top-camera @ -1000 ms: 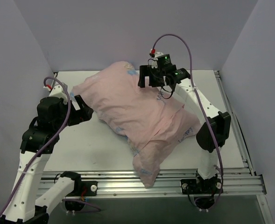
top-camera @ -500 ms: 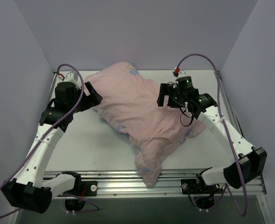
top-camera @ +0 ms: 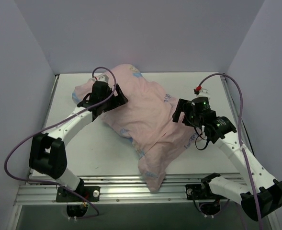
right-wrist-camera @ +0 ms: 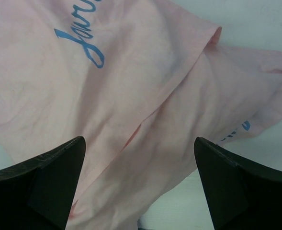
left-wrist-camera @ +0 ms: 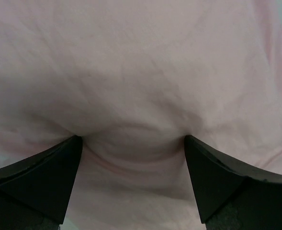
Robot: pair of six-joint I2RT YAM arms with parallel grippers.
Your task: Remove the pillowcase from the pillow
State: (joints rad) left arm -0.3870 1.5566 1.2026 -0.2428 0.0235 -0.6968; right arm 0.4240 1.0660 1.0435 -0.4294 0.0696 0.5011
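Left fingers (left-wrist-camera: 40, 177) — now pressing pillowcase (top-camera: 145, 117).

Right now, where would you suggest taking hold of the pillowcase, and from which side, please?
I'd pinch the loose flap along the pillowcase's right edge, coming down from the right with the open right gripper. There the fabric lies thin and folded on the table, away from the plump middle, so probably only cloth gets caught.

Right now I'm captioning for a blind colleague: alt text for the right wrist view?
A pale pink pillowcase with blue script lettering lies rumpled on the white table; the right end effector hangs open over it.
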